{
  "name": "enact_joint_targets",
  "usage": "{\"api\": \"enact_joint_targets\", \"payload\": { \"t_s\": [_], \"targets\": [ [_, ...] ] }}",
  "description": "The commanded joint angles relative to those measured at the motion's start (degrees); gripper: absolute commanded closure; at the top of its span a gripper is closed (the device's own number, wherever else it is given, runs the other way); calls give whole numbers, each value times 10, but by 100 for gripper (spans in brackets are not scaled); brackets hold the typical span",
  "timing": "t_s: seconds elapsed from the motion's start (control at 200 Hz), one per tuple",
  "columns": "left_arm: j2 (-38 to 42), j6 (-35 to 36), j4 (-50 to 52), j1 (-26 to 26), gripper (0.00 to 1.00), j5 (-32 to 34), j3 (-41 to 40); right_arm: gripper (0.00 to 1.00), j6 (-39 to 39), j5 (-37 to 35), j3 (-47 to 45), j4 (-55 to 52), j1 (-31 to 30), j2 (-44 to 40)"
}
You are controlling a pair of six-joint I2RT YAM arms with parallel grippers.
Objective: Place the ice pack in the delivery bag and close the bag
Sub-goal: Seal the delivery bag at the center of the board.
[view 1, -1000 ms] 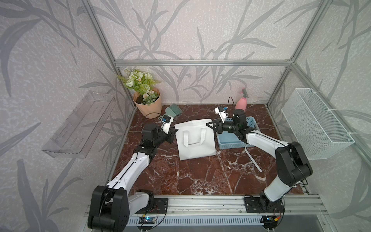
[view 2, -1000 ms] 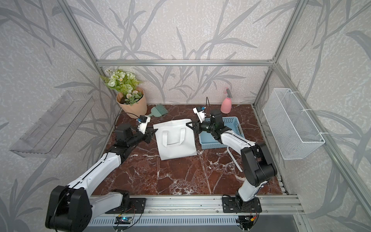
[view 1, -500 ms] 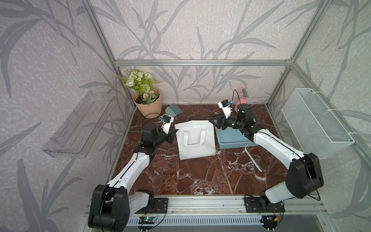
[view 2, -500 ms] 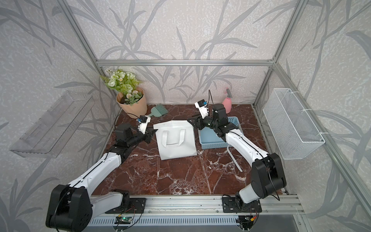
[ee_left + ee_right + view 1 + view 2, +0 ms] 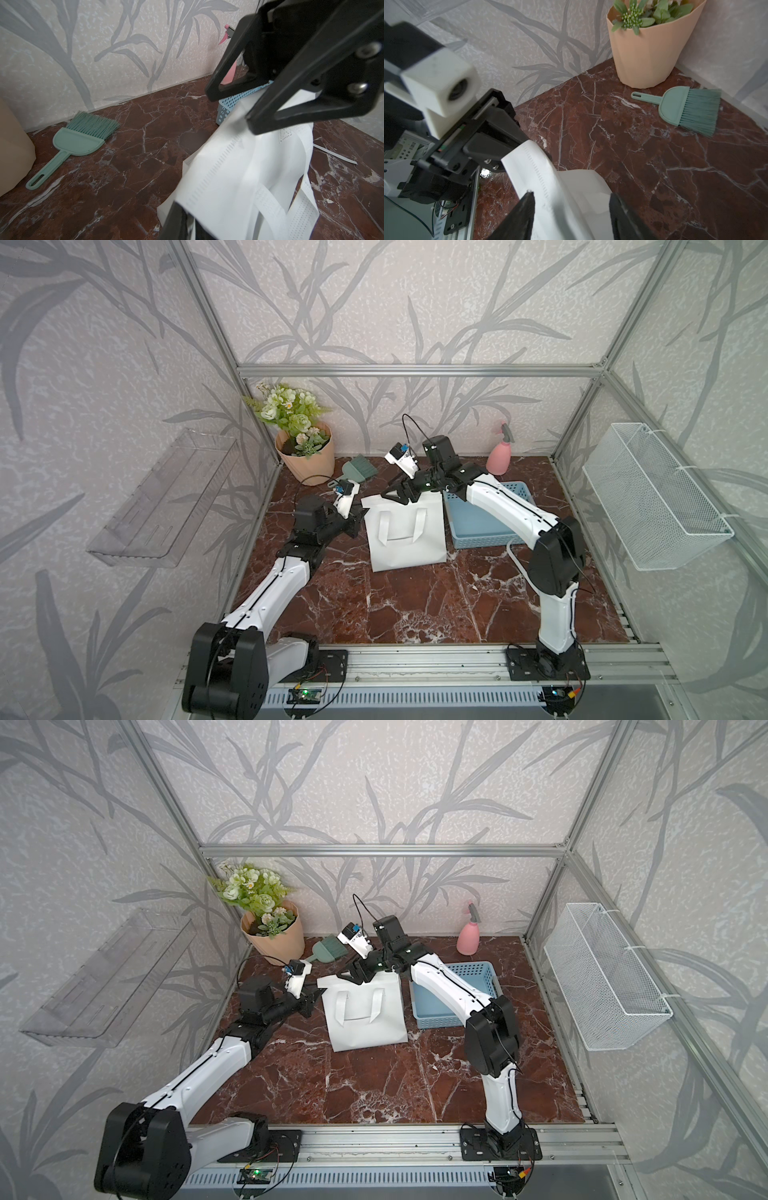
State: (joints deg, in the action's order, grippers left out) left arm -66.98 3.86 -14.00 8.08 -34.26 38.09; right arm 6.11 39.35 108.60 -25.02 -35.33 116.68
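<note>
The white delivery bag (image 5: 405, 535) (image 5: 365, 1019) stands mid-table in both top views, loop handles hanging on its front. My left gripper (image 5: 361, 512) (image 5: 318, 992) is shut on the bag's left top edge; the left wrist view shows the fabric (image 5: 239, 166) pinched at the jaws (image 5: 187, 224). My right gripper (image 5: 395, 497) (image 5: 352, 974) hovers over the bag's top rim, open. In the right wrist view its fingers (image 5: 527, 207) stand wide apart with white fabric (image 5: 571, 187) below them. The ice pack is out of view.
A light-blue basket (image 5: 478, 526) sits right of the bag, under my right forearm. A flower pot (image 5: 307, 456), green brush (image 5: 359, 467) and pink spray bottle (image 5: 500, 456) line the back wall. A white strip (image 5: 515, 560) lies by the basket. A wire basket (image 5: 656, 506) hangs on the right wall.
My right gripper let go of the bag's right edge, opened, rose and moved left over the bag's top rim. The left gripper has kept its hold.
</note>
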Motion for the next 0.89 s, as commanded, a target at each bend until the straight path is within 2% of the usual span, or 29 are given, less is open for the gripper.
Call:
{"api": "enact_joint_targets", "payload": {
  "t_s": [0.0, 0.145, 0.385, 0.5, 0.57, 0.705, 0.74, 0.81, 0.89],
  "targets": [
    [6, -2, -7, -3, 88, -6, -9, 39, 31, 16, 58, -108, -3, 25],
    [6, 0, -7, -3, 88, -2, -9, 40, 66, 46, 66, -141, -5, 38],
    [6, 2, 0, -3, 87, 6, -7, 43, 145, 50, 48, -184, -17, 30],
    [8, 2, 1, -3, 85, 11, -6, 51, 193, 37, 66, -223, -29, 38],
    [10, 3, 1, -3, 83, 12, -7, 63, 215, 28, 79, -239, -33, 44],
    [10, 5, 2, -3, 79, 17, -6, 73, 236, 15, 112, -266, -33, 56],
    [11, 5, 5, -3, 79, 22, -5, 79, 248, 11, 120, -279, -34, 57],
    [17, 7, 14, -3, 73, 35, -4, 80, 259, 0, 122, -285, -34, 55],
    [30, 8, 29, -3, 70, 57, -2, 86, 276, -16, 118, -292, -33, 50]
  ]
}}
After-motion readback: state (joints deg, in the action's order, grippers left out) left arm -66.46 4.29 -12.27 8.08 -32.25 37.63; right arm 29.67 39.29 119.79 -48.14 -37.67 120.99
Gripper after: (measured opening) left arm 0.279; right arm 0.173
